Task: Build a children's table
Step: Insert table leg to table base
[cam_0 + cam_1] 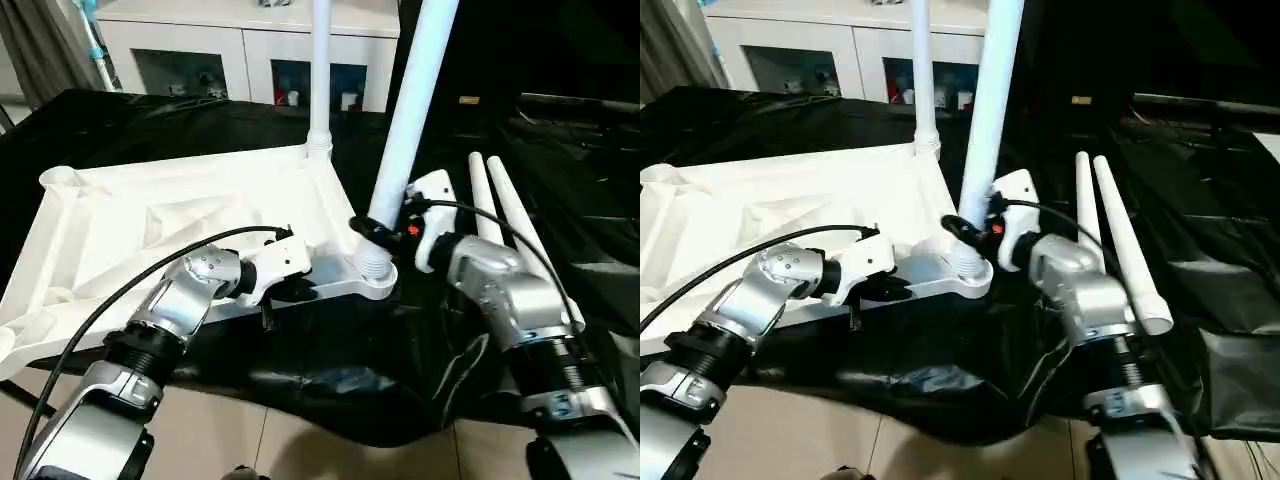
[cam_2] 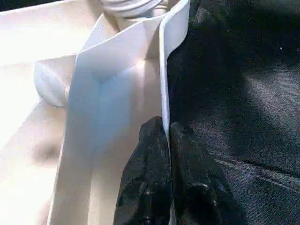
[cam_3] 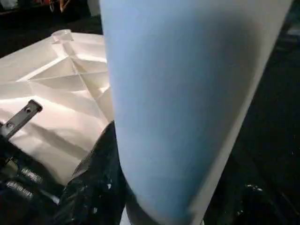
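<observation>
Right beside the right gripper (image 1: 372,228), leaning leg (image 1: 410,110) in corner socket (image 1: 372,268).

A low stand under a black crinkly cloth (image 1: 150,125), hanging down over the front edge. On the cloth, the white tabletop (image 1: 180,225), upside down, ribs showing, near side tipped up a bit. Beside it on the right, two loose white legs (image 1: 510,225) lying flat, side by side, a narrow gap between them. Under it all, a pale tiled floor (image 1: 300,450).
</observation>
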### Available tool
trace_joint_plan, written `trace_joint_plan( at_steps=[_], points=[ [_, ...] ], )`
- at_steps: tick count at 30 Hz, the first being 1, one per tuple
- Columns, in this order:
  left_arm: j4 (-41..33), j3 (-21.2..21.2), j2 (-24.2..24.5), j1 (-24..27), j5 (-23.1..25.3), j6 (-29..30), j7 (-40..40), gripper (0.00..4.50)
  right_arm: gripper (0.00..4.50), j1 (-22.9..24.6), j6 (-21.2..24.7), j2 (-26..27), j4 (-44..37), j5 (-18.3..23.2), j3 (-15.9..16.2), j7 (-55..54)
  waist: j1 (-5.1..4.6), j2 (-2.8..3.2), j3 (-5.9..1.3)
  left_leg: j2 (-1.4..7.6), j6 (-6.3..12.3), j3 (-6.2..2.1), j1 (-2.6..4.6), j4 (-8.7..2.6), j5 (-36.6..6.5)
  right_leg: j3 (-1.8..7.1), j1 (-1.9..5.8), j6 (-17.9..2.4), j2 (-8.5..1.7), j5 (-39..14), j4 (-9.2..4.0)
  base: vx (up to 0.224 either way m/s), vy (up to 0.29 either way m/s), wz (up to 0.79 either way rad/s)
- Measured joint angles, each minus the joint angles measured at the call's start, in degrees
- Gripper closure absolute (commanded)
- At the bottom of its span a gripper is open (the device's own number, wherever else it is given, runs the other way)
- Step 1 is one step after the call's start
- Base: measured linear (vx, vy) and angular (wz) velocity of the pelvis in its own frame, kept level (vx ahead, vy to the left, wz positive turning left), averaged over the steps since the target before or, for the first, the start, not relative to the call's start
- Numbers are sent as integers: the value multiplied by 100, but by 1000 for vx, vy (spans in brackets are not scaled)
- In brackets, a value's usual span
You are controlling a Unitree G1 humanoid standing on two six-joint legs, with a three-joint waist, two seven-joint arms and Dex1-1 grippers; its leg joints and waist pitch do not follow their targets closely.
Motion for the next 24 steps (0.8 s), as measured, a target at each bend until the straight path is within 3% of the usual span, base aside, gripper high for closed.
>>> trace_joint_plan(
  at_steps=[14, 24],
  points=[
    [132, -53, 12, -92, -2, -20, -54, 450, 266, 13, 356, -121, -97, 14, 59, 211, 4, -8, -6, 1, 0, 0, 5, 0, 0, -1, 1, 0, 0, 0, 6, 0, 0, 0],
    [177, -67, 19, -103, 3, -20, -37, 450, 266, -207, 0, 222, 829, 234, -400, 29, -15, -27, -18, 1, -2, -1, 12, 0, -1, -1, 4, -4, 0, 3, 10, 0, 0, 0]
  ],
)
